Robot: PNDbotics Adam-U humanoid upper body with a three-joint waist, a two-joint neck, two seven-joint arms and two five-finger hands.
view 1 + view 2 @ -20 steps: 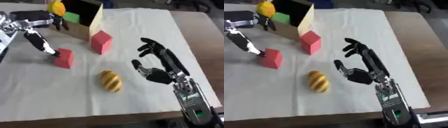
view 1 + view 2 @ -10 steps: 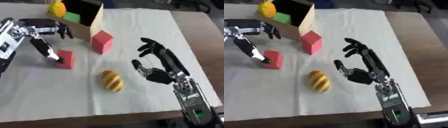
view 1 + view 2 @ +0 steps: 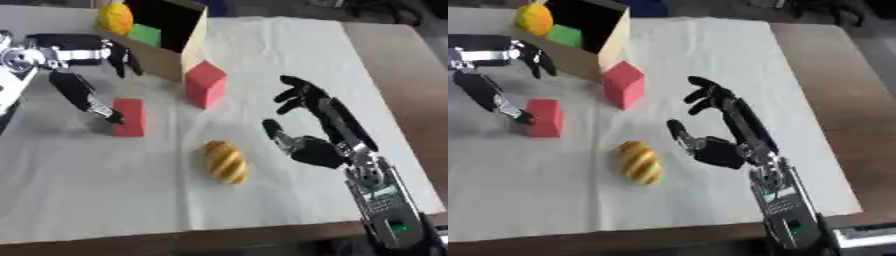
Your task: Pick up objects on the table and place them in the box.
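Note:
A flat red block [image 3: 129, 116] lies on the white cloth at the left. My left hand [image 3: 77, 54] hovers over it, open, its thumb tip [image 3: 111, 116] touching the block's left side and its fingers [image 3: 122, 59] spread toward the box. A red cube [image 3: 206, 83] stands just right of the cardboard box [image 3: 194, 44]. A yellow striped bread roll [image 3: 225, 161] lies in the middle. My right hand [image 3: 726, 131] hangs open to the right of the roll, apart from it.
The box at the back left lies open toward me with a green block [image 3: 145, 35] inside and a yellow-orange fruit [image 3: 115, 18] at its left rim. Bare brown table [image 3: 398, 65] runs along the right beyond the cloth.
My left hand has come down and to the right, bringing its thumb against the flat red block's left side. The block has turned a little; the cube, roll and right hand have stayed put.

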